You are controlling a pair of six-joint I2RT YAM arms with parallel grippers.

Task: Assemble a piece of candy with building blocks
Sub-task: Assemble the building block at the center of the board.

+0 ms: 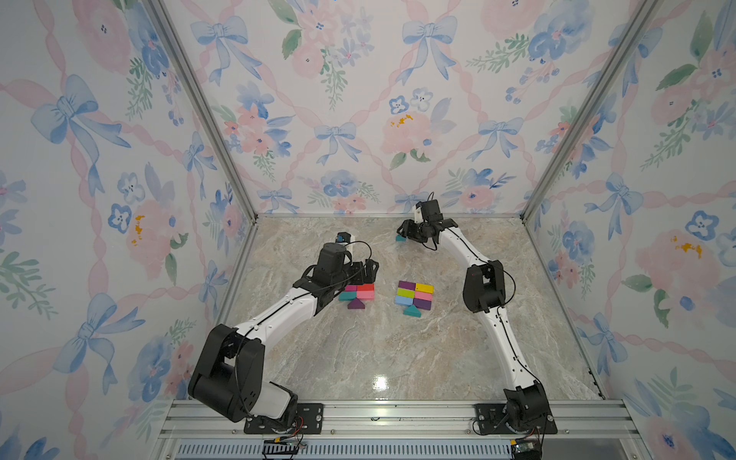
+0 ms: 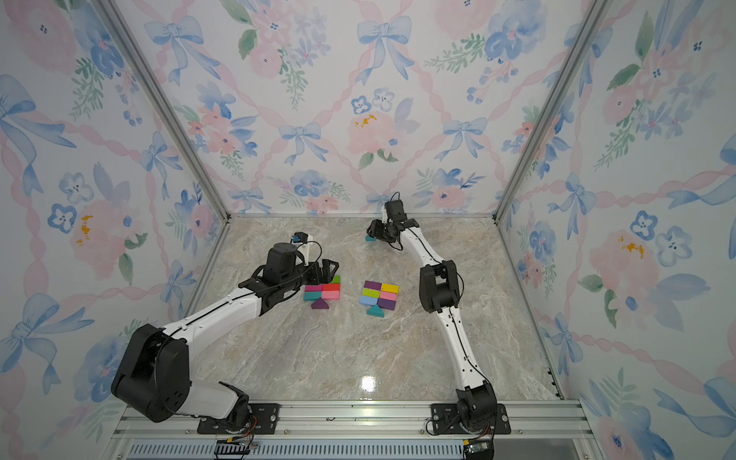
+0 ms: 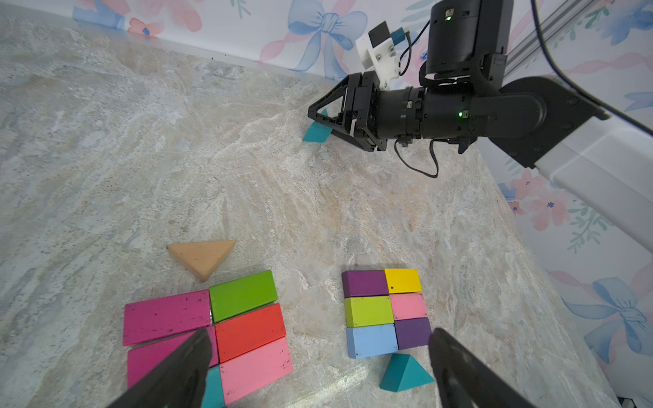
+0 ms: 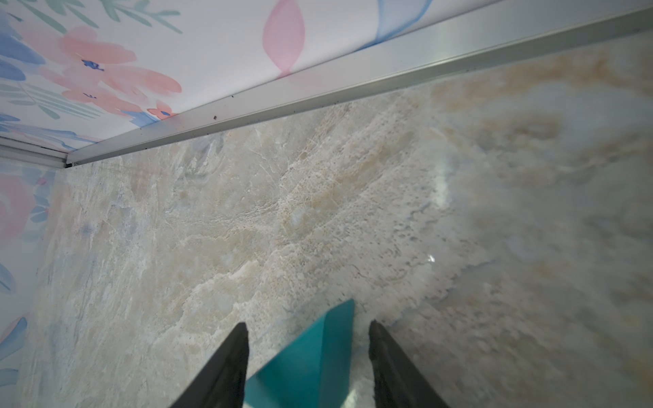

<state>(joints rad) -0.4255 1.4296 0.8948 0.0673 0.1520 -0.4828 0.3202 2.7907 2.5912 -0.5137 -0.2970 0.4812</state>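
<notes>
A teal triangular-prism block (image 4: 311, 360) lies on the marble table (image 1: 358, 358) near the back wall. Its ridge runs roughly along the right tool (image 4: 308, 323), whose jaws flank it with gaps. The left tool (image 3: 319, 332) is spread wide over coloured rectangular blocks (image 3: 247, 328).

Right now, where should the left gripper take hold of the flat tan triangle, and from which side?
From above, I think. The tan triangle lies flat, triangular face up: set one finger on its long straight side, the other on the opposite corner near the green brick. Closing on the two slanted sides would probably squeeze it out.
</notes>
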